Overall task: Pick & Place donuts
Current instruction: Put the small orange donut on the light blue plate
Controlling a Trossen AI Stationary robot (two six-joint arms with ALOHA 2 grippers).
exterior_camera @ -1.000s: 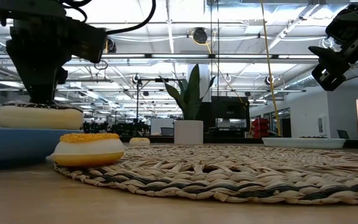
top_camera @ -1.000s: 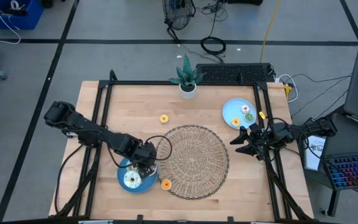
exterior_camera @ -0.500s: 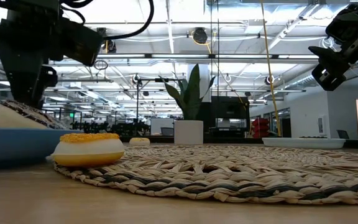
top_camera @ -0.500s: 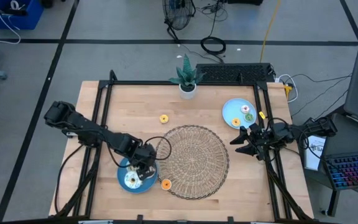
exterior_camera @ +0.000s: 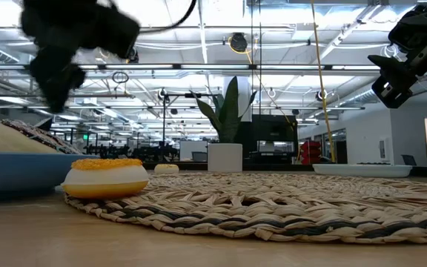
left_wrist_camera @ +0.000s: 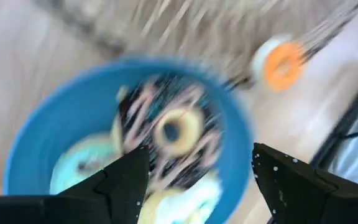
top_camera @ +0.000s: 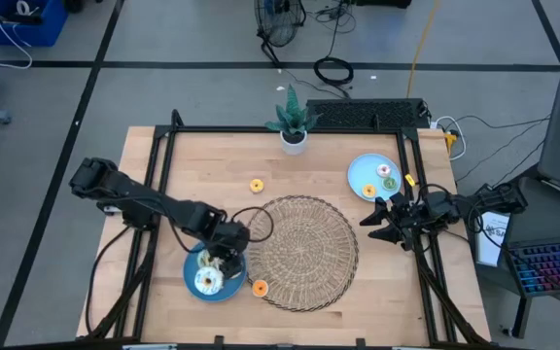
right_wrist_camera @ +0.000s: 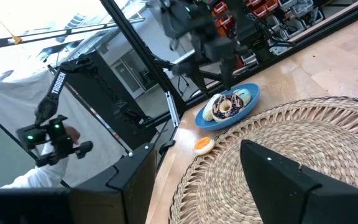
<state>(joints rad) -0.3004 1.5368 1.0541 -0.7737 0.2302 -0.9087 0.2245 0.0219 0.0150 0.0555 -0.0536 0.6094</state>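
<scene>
From above, the left hand (top_camera: pixel 224 255) hangs over the near blue plate (top_camera: pixel 192 281) at the counter's (top_camera: pixel 212 160) front left, just beside the round woven mat (top_camera: pixel 304 251). Three donuts sit on that plate: a white one (top_camera: pixel 207 282), a dark chocolate one and a pale one crowded under the hand. An orange donut (top_camera: pixel 259 287) lies on the counter, touching the mat's edge just beside the plate. A yellow donut (top_camera: pixel 257 185) lies alone toward the far side, near the potted plant (top_camera: pixel 292 122). The far blue plate (top_camera: pixel 362 176) at the right carries more donuts, one green (top_camera: pixel 389 182) and one orange among them. The right hand (top_camera: pixel 385 222) waits at the counter's right edge, near that plate, released and empty.

At counter level, the left hand (exterior_camera: pixel 58 78) is a dark blur raised above the near plate (exterior_camera: pixel 21 170), clear of the donuts lying on it. The orange donut (exterior_camera: pixel 105 178) rests against the mat (exterior_camera: pixel 288 204). The right hand (exterior_camera: pixel 399 67) hangs high at the right.

Through the left wrist camera, the two fingers (left_wrist_camera: pixel 120 183) stand spread apart with nothing between them, above the plate (left_wrist_camera: pixel 36 143); the chocolate donut (left_wrist_camera: pixel 169 134) with pale stripes lies directly below, and the orange donut (left_wrist_camera: pixel 283 62) shows beyond the rim.

Through the right wrist camera, its fingers (right_wrist_camera: pixel 278 177) are parted over the mat (right_wrist_camera: pixel 303 137), with the left arm (right_wrist_camera: pixel 210 37) above the far-off plate (right_wrist_camera: pixel 204 121).
</scene>
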